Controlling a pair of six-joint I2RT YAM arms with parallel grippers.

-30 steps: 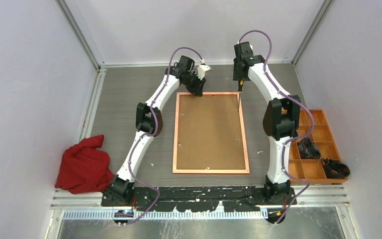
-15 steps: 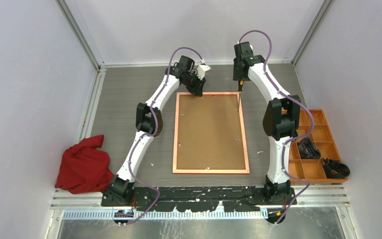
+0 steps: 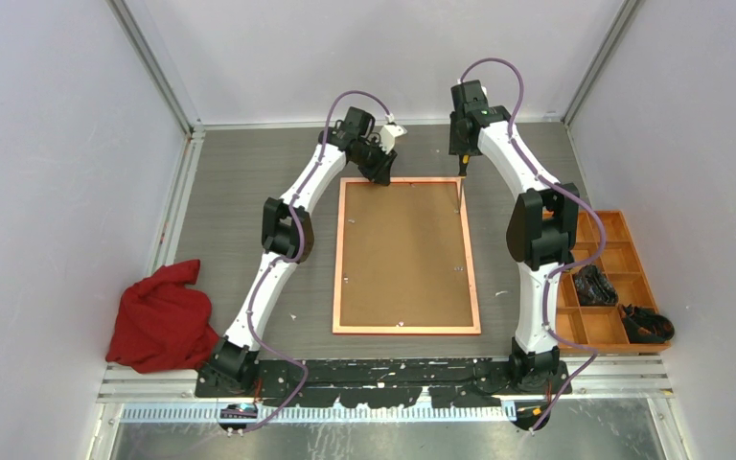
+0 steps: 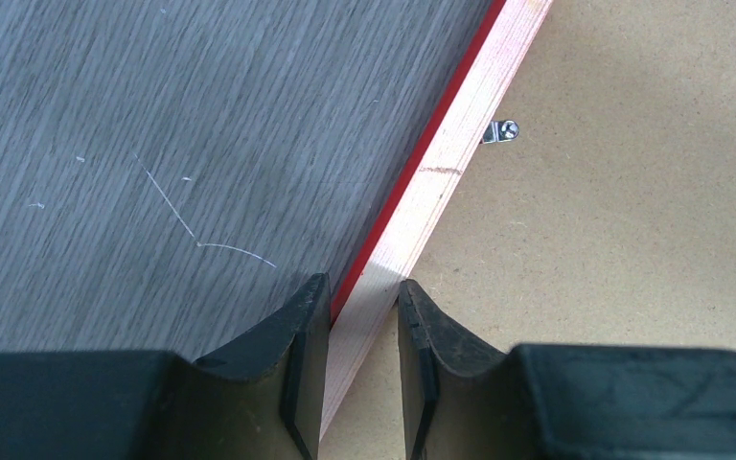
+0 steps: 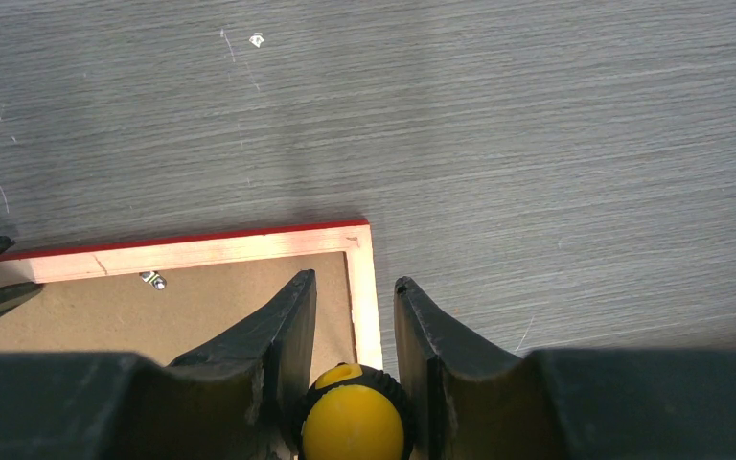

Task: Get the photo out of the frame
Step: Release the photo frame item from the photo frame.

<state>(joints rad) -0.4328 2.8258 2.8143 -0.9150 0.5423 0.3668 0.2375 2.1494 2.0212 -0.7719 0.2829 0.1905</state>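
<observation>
Nothing shifted since a second ago: frame (image 3: 338, 259) lies face down mid-picture in the top view, brown backing board (image 3: 404, 254) up, photo hidden beneath. Along its top edge, left gripper (image 4: 364, 287) clamped across the rail. At upper-right corner, right gripper (image 5: 355, 283) clamped on yellow-capped tool (image 5: 353, 422).
</observation>
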